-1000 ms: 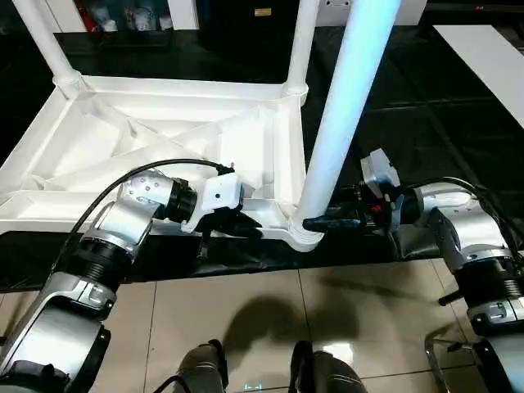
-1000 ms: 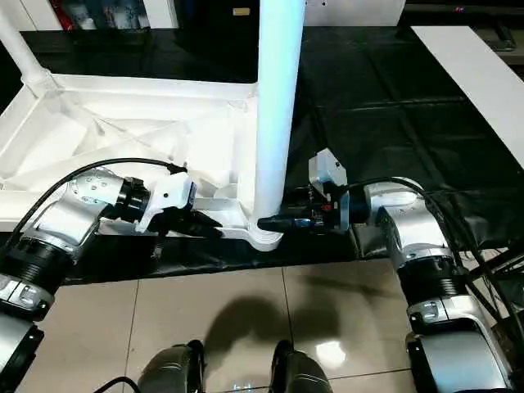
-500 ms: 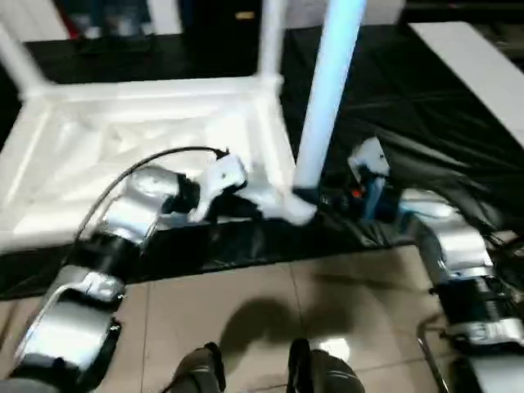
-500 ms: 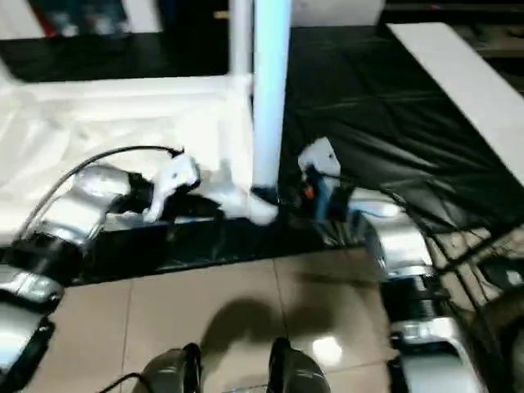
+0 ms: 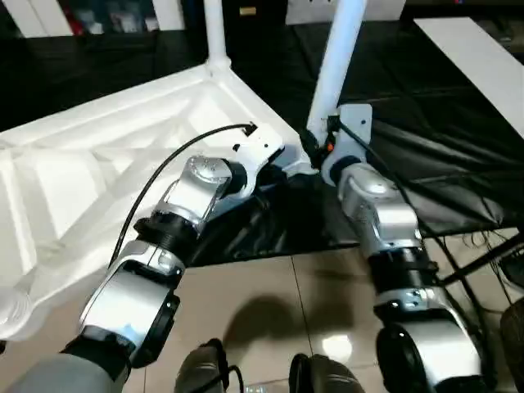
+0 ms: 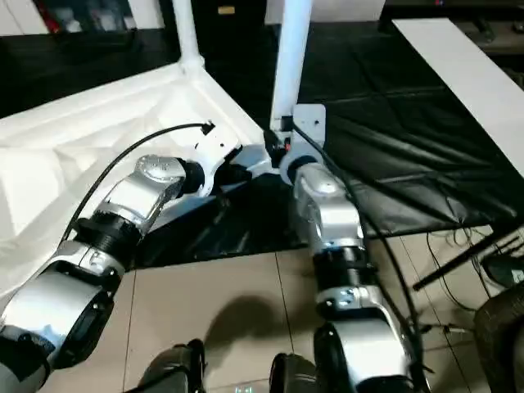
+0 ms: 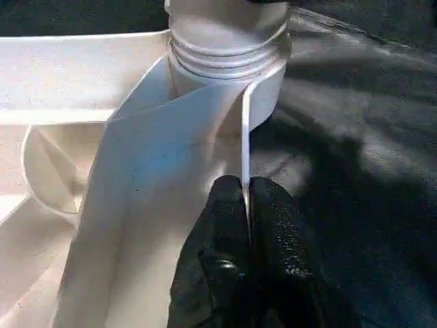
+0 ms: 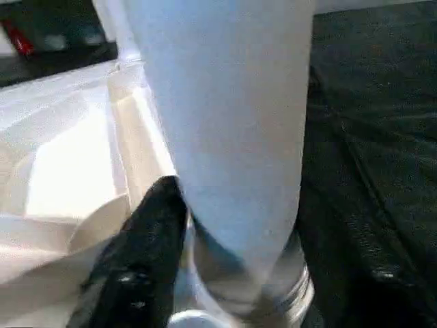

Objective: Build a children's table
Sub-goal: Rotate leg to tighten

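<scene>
Count of items lying and standing in view

One white table top (image 5: 106, 164) is lying with its ribbed underside up on one black sheet (image 5: 442, 155); two white legs are standing in its corner sockets, a far leg (image 5: 214, 29) and a near leg (image 5: 337, 57). Two silver arms are reaching in, each ending in one gripper: the left gripper (image 7: 247, 219), with two black fingers (image 7: 222, 225) pinching one thin edge of the top, and the right gripper (image 5: 315, 151), one black finger (image 8: 147, 239) of it showing on each side of the near leg. One black cable (image 5: 176, 168) is arching over the left forearm. One white board (image 5: 483, 57) is lying apart on the black sheet.
</scene>
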Available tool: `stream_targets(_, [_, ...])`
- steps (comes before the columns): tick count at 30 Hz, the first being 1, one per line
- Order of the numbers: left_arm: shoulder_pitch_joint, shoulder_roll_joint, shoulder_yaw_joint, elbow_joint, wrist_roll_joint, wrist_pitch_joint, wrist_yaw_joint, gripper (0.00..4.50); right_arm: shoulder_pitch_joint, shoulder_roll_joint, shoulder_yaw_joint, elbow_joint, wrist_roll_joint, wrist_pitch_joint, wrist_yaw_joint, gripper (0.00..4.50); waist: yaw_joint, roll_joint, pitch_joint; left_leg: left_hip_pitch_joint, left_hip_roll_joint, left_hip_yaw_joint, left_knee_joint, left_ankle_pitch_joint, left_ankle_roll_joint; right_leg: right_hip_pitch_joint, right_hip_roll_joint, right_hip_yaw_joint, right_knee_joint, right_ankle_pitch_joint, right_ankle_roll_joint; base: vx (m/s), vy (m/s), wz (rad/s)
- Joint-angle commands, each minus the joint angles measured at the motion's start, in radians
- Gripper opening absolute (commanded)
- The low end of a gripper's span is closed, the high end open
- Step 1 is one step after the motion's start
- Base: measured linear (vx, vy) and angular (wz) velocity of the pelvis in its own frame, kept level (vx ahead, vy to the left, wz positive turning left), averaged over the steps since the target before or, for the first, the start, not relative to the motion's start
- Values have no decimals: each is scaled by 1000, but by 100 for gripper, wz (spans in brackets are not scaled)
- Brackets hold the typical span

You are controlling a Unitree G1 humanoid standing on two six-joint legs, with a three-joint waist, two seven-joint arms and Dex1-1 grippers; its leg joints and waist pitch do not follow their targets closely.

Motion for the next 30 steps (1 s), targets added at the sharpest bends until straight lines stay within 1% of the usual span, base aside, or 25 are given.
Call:
stream_targets(1, [-27,-2,14,-14,5,-76,19,0,33,24,41,11,14,-8,71,292,-5,1,-107,19,56,-17,-54,-101,110,75,-102,66,-70,47,-257,0,0,0])
stream_targets(2, [-27,-2,14,-14,5,-76,19,0,33,24,41,11,14,-8,71,310,-6,3,-109,20,57,-16,-53,-95,118,73,-101,65,-71,57,-257,0,0,0])
stream_targets(3, [-21,4,12,-18,4,-74,9,0,39,13,47,7,11,-19,82,310,-9,2,-107,21,61,-15,-54,-88,130,69,-101,67,-69,81,-267,0,0,0])
stream_targets(4, [-10,15,5,-29,4,-80,-13,0,54,-6,51,-9,16,-34,113,311,-10,0,-108,20,61,-14,-53,-86,134,71,-100,66,-68,87,-270,0,0,0])
stream_targets(5, [8,35,-4,-44,4,-84,-43,0,75,-38,49,-29,26,-56,156,319,-10,-3,-105,20,60,-9,-53,-100,145,69,-104,69,-72,80,-273,0,0,0])
stream_targets(7, [14,42,-8,-49,4,-82,-49,0,80,-49,48,-29,31,-71,168,346,-8,-2,-104,21,60,-8,-52,-107,146,70,-105,70,-74,62,-273,0,0,0])
stream_targets(8, [38,72,-21,-68,1,-111,-101,0,104,-108,63,-45,31,-117,245,354,-6,-1,-103,20,59,-7,-51,-108,146,70,-106,70,-77,48,-273,0,0,0])
stream_targets(9, [38,72,-21,-68,1,-111,-101,0,104,-108,63,-45,31,-117,245,358,-6,-4,-101,18,59,-5,-51,-113,145,71,-104,71,-79,41,-267,0,0,0])
stream_targets(10, [50,89,-28,-76,-1,-127,-132,0,116,-140,66,-52,36,-138,295,365,-4,-3,-103,20,61,-5,-51,-112,146,71,-105,71,-77,37,-267,0,0,0])
stream_targets(11, [61,105,-34,-83,-3,-153,-166,0,124,-170,68,-59,42,-150,344,365,-4,-3,-102,19,60,-5,-50,-112,148,71,-104,72,-78,35,-266,0,0,0])
stream_targets(12, [80,133,-42,-89,-6,-187,-221,0,133,-223,61,-67,54,-177,432,382,-4,-4,-102,18,60,-4,-50,-119,150,73,-103,72,-80,30,-265,0,0,0])
stream_targets(13, [87,143,-46,-92,-10,-207,-248,0,135,-244,59,-70,62,-185,471,398,-4,-7,-102,18,60,-4,-49,-123,150,73,-103,72,-79,27,-265,0,0,0])
stream_targets(15, [105,167,-48,-104,-23,-213,-308,0,142,-303,61,-76,74,-207,562,402,-3,-6,-99,21,61,-1,-50,-138,148,69,-102,72,-84,-15,-262,0,0,0])
stream_targets(16, [111,174,-50,-108,-32,-238,-335,0,145,-320,63,-82,85,-202,602,412,-3,-6,-97,20,61,-1,-50,-143,146,68,-102,73,-84,-28,-261,0,0,0])
stream_targets(17, [117,180,-51,-113,-38,-255,-358,0,147,-336,68,-87,95,-199,640,412,-2,-7,-98,19,61,-1,-50,-148,146,70,-102,71,-86,-47,-262,0,0,0])
stream_targets(18, [127,194,-55,-120,-44,-285,-396,0,155,-374,85,-98,116,-193,731,412,-2,-7,-98,20,60,0,-50,-154,148,69,-99,70,-88,-58,-262,0,0,0])
stream_targets(19, [132,205,-61,-123,-45,-303,-421,0,163,-398,97,-112,137,-190,803,412,-2,-7,-99,20,63,-1,-49,-154,150,69,-99,71,-86,-55,-262,0,0,0])
stream_targets(20, [139,217,-67,-133,-52,-314,-461,0,170,-424,114,-122,158,-191,877,412,0,-7,-99,19,64,0,-49,-153,161,69,-100,70,-86,-46,-264,0,0,0])
stream_targets(22, [147,229,-74,-147,-63,-322,-503,0,171,-445,126,-118,173,-200,937,412,4,-5,-100,22,69,0,-49,-146,168,64,-100,71,-83,-36,-270,0,0,0])
stream_targets(23, [152,237,-79,-154,-68,-331,-529,0,170,-457,134,-112,185,-201,980,412,6,-8,-102,21,69,0,-49,-149,170,64,-99,69,-82,-40,-277,0,0,0])
stream_targets(24, [155,243,-83,-157,-72,-342,-551,0,169,-466,139,-106,197,-202,1021,412,8,-6,-101,22,69,1,-49,-152,167,62,-100,69,-83,-51,-279,0,0,0])
stream_targets(28, [174,270,-104,-184,-84,-367,-656,0,161,-495,170,-86,210,-201,1153,412,17,-8,-102,23,71,2,-50,-162,160,60,-101,69,-85,-87,-274,0,0,0])
stream_targets(29, [180,277,-110,-193,-87,-373,-683,0,150,-498,179,-64,206,-209,1173,386,21,-7,-104,25,73,3,-51,-158,156,56,-102,70,-85,-93,-275,0,0,0])
stream_targets(30, [182,279,-113,-197,-86,-375,-692,0,145,-499,183,-55,204,-211,1182,386,22,-8,-106,26,73,4,-50,-159,154,57,-102,70,-84,-94,-279,0,0,0])
